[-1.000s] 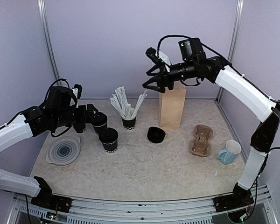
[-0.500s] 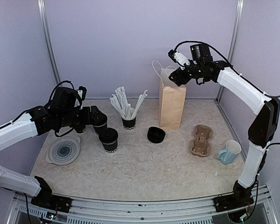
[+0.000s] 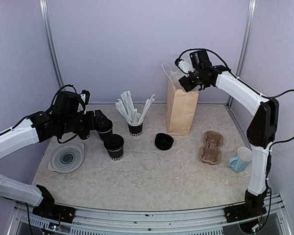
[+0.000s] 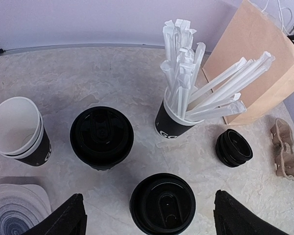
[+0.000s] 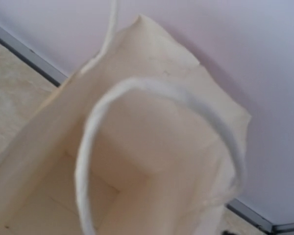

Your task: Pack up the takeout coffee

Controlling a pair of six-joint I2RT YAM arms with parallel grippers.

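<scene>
Your left claw (image 4: 152,218) is hanging wide open over the takeout coffee (image 3: 113,146), which is standing on the desk (image 3: 152,178) just beside a second lidded cup (image 3: 104,127). Closing off-centre is risking toppling either. Your right claw (image 3: 188,81), whose state I cannot tell, is crowding the mouth of the paper bag (image 3: 180,110).

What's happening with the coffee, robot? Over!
Left hand open, near the takeout coffee, holding nothing. Right hand at top of the paper bag, grip unclear. Coffee not bagged, lid on. Second lidded cup close beside it.

Your enclosure: lavender back wall (image 3: 137,44), matching side walls, two metal corner posts (image 3: 50,44). Your table (image 3: 152,181): pale marbled top, aluminium rail (image 3: 152,215) at near edge. Light even.
</scene>
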